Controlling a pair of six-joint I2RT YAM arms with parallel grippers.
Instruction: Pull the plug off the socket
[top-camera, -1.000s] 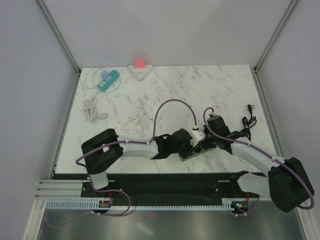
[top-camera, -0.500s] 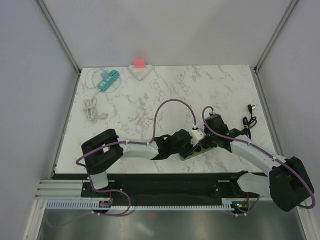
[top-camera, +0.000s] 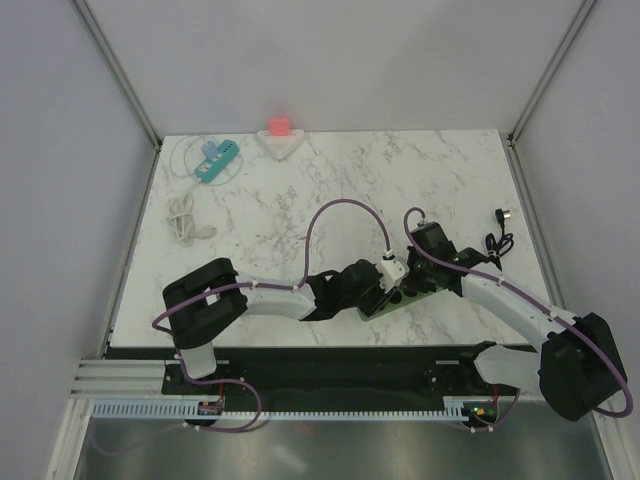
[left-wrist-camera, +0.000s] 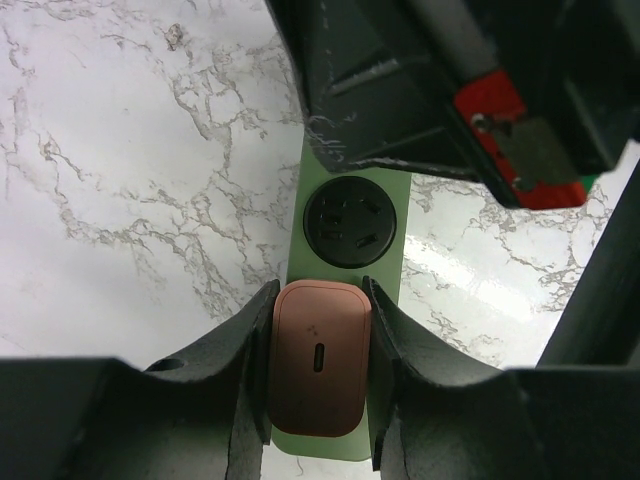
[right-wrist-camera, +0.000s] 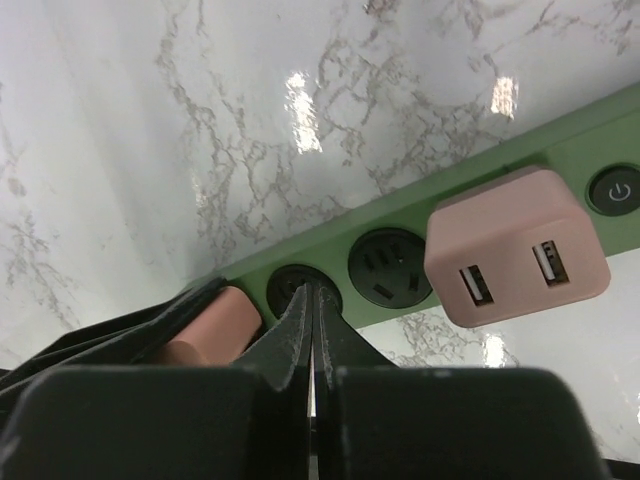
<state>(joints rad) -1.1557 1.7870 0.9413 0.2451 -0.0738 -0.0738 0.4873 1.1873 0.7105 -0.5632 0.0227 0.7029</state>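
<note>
A green power strip (top-camera: 400, 302) lies near the table's front edge. A brownish-pink plug (left-wrist-camera: 320, 368) sits in its end socket. My left gripper (left-wrist-camera: 318, 362) is shut on the plug, one finger on each side (left-wrist-camera: 248, 345). An empty round socket (left-wrist-camera: 350, 222) lies just beyond it. My right gripper (right-wrist-camera: 314, 300) is shut and empty, its tips just above the strip (right-wrist-camera: 520, 150) near an empty socket beside the plug (right-wrist-camera: 205, 325). A pink two-port USB adapter (right-wrist-camera: 515, 245) sits further along the strip.
A teal power strip (top-camera: 215, 160) with a thin cable and a coiled white cable (top-camera: 183, 218) lie at the back left. A red block on a white base (top-camera: 280, 130) stands at the back edge. A black cable with a plug (top-camera: 495, 240) lies at the right.
My right arm has shifted slightly along the strip. My left gripper stays closed on the plug, which is still seated.
</note>
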